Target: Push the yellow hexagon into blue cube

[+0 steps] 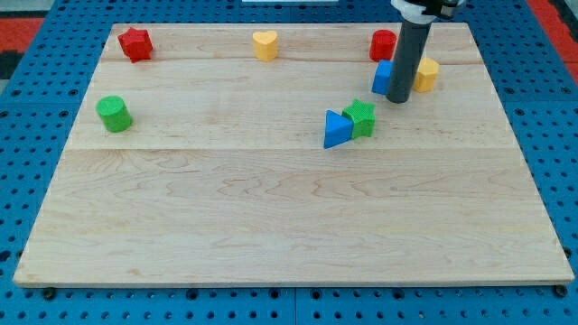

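Note:
The yellow hexagon (426, 75) sits near the view's top right of the wooden board (271, 217). The blue cube (383, 78) lies just to its left. My rod stands between them and hides part of each. My tip (398, 99) rests on the board at the lower edge of the gap between the two blocks, touching or nearly touching both.
A red cylinder (383, 44) stands just above the blue cube. A green star (360, 118) touches a blue triangle (337, 129) below and left of my tip. A yellow heart (265, 44), a red star (135, 43) and a green cylinder (114, 114) lie farther left.

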Controlling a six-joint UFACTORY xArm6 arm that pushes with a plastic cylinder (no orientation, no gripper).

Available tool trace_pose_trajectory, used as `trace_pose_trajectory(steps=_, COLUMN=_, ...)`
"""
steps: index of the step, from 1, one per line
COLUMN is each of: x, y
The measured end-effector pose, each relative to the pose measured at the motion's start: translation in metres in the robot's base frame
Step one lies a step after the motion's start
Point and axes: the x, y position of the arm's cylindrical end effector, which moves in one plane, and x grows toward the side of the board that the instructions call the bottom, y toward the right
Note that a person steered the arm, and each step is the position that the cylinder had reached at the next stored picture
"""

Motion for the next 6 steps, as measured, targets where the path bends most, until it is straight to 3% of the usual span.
trace_pose_trajectory(steps=2, x=0.004, y=0.0)
trace_pose_trajectory(steps=4, x=0.012, y=0.056)
trace_pose_trajectory(steps=6, x=-0.05, y=0.102)
